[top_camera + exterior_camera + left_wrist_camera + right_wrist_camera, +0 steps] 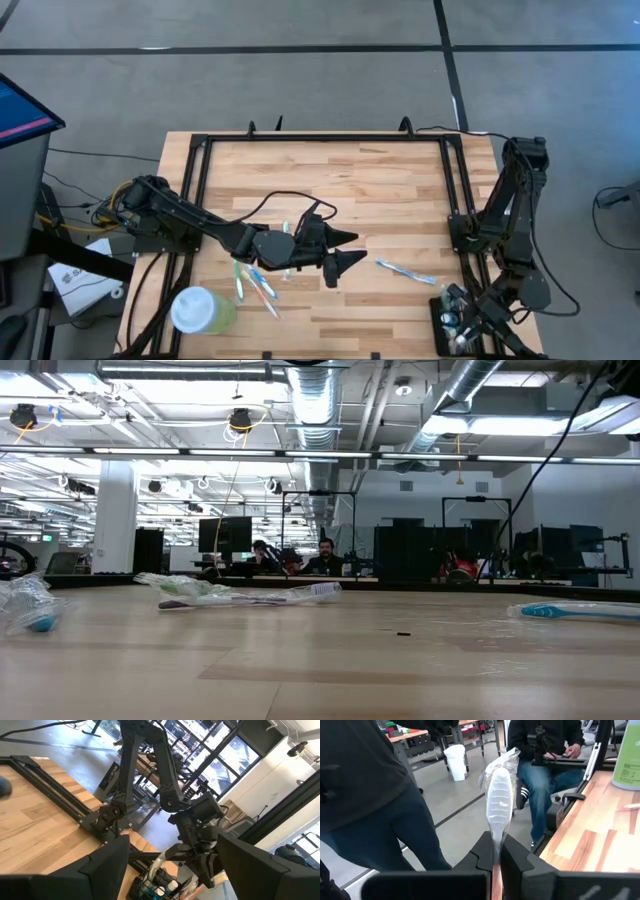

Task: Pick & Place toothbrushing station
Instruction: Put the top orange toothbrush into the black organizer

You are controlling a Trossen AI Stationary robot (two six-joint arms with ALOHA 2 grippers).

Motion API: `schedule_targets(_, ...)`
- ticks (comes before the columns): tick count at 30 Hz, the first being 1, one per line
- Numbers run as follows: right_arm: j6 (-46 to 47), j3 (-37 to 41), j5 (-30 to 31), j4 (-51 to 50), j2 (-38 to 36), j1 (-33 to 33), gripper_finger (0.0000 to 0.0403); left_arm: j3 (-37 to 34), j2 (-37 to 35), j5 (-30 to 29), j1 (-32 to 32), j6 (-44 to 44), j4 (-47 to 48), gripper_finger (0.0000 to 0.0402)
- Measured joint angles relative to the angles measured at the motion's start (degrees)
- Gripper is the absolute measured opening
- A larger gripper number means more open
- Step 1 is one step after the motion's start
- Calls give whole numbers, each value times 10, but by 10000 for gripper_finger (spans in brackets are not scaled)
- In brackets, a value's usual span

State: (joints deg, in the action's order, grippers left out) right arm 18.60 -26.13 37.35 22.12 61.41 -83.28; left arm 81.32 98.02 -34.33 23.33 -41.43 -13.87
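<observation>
Toothbrushing station beside right gripper.

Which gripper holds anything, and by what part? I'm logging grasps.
The right gripper is shut on a wrapped toothbrush, pinching its lower shaft; the wrapped end sticks out beyond the fingers. The left gripper, open, holds nothing.

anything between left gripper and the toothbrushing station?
High view: one wrapped toothbrush lies between the left gripper and the toothbrushing station; otherwise bare tabletop.
</observation>
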Motion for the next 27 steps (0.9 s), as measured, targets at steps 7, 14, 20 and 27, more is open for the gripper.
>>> schedule_targets(7, 11, 0, 4, -17, 0, -6, 4, 0, 0, 0, 0, 0, 1, 295)
schedule_targets(14, 18, -1, 0, -32, 0, -6, 5, 0, 0, 0, 0, 0, 2, 293)
schedule_targets(20, 31, -1, -18, -36, 0, -6, 6, 0, 0, 0, 0, 0, 2, 269)
schedule_targets(27, 31, 0, -22, -36, 0, -6, 9, 0, 0, 0, 0, 4, 2, 235)
